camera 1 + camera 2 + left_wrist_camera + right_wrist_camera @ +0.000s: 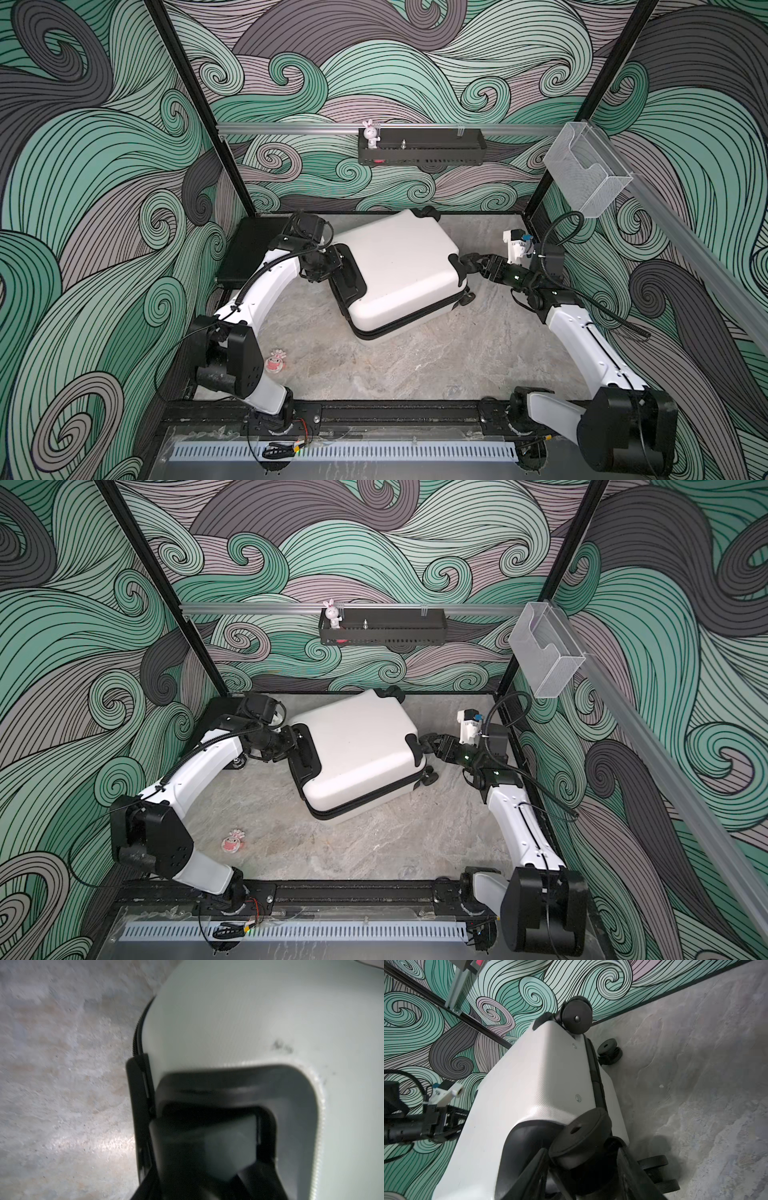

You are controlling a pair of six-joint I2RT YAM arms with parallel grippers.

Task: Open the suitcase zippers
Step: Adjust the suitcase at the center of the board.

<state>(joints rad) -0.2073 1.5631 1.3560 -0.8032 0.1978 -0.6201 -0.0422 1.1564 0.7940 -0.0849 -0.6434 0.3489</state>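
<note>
White suitcase [399,266] lies flat, zippers [138,1032] looking closed. So the left gripper [344,266] sits in the handle recess [291,1088], right gripper [468,264] straddles a wheel [581,1132]; can't tell if either's clamped.

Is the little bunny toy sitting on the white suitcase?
No, the bunny toy stands in the black shelf on the back wall, apart from the suitcase.

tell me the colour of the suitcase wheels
Black. The wheels show best in the right wrist view, against the white suitcase.
</note>
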